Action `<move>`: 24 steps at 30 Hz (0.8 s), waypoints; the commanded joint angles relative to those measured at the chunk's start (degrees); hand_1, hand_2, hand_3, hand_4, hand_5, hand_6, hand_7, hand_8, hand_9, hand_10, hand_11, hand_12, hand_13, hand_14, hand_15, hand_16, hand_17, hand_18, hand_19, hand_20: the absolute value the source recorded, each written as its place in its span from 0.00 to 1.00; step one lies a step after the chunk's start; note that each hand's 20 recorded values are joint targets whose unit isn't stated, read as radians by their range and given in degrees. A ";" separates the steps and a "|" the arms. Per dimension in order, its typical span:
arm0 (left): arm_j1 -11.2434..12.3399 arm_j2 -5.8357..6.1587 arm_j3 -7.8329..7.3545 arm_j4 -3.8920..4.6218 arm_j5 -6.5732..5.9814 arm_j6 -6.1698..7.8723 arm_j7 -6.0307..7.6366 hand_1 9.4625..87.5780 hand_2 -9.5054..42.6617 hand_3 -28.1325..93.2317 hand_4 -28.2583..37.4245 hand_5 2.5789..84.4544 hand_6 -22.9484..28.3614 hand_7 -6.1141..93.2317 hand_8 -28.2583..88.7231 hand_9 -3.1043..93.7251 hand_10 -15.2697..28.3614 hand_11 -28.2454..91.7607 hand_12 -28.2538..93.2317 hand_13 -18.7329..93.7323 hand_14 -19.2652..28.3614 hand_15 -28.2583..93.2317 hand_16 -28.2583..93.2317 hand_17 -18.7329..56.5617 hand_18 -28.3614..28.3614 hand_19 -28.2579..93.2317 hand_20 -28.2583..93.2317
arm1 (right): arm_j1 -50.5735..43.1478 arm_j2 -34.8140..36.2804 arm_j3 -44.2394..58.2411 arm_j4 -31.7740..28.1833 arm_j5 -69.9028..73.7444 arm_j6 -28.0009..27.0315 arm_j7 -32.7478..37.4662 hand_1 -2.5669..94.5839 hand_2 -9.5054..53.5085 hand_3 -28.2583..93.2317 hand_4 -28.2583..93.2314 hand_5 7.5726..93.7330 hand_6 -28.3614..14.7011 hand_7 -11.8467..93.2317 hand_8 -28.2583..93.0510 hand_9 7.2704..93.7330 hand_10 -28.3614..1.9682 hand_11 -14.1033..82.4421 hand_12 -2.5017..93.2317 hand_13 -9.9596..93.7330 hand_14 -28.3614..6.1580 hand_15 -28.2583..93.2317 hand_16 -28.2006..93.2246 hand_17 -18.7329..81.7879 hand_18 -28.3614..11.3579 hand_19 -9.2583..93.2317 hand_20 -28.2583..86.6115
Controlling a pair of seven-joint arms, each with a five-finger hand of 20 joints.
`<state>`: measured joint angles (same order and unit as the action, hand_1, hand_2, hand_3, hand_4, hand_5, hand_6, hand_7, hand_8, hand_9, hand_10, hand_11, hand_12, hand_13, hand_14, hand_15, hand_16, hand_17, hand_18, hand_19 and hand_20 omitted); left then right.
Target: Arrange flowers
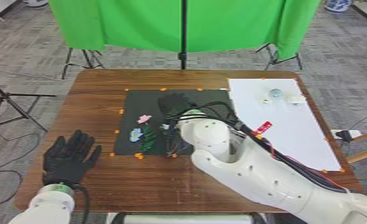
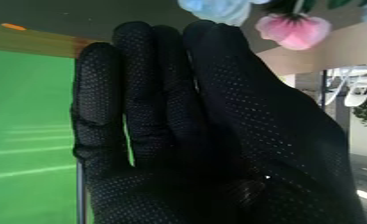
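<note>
Several flowers, a pink flower (image 1: 144,119) and a blue flower (image 1: 136,134) included, lie on the dark mat (image 1: 139,100). Near them, my right hand (image 1: 173,102) is about half spread; my left hand (image 1: 66,162) is barely spread.

- Pink flower (image 1: 144,119): an open bloom lying on the dark mat (image 1: 146,99), farther up the mat than the blue flower. In the wrist view, pink petals overlap in a loose cup, with a pale stem and green leaves against it.
- Blue flower (image 1: 136,134): light blue, lying near the mat's left edge. In the wrist view, soft, rounded pale-blue petals lie near a pink bloom.
- Pale bloom (image 1: 165,126): small, on the mat to the right of the blue flower; its exact colour is hard to tell.
- Leaves (image 1: 147,145): dark green, spread on the mat just beside the blue flower, on its right and nearer side.
- Round thing (image 1: 275,93): small, pale bluish, on the white sheet (image 1: 290,122), well apart from the flowers; its kind is unclear.
</note>
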<state>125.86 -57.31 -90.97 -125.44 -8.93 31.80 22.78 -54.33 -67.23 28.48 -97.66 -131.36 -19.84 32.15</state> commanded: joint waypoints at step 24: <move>2.39 -1.71 1.85 2.33 2.92 0.17 -0.80 0.30 0.45 0.85 0.00 0.55 0.59 0.36 0.12 0.48 0.69 0.54 0.33 0.48 0.71 0.69 0.17 0.21 0.77 0.60 0.39 | -8.81 19.94 24.69 7.01 2.76 10.91 7.76 0.50 0.00 0.87 0.00 0.52 0.51 0.27 0.16 0.53 0.35 0.29 0.20 0.54 0.31 0.59 0.36 0.42 0.09 0.77 0.44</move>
<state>126.86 -57.98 -90.04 -125.34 -4.58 29.90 22.72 -66.34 -47.90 54.97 -96.90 -130.79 -9.91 40.18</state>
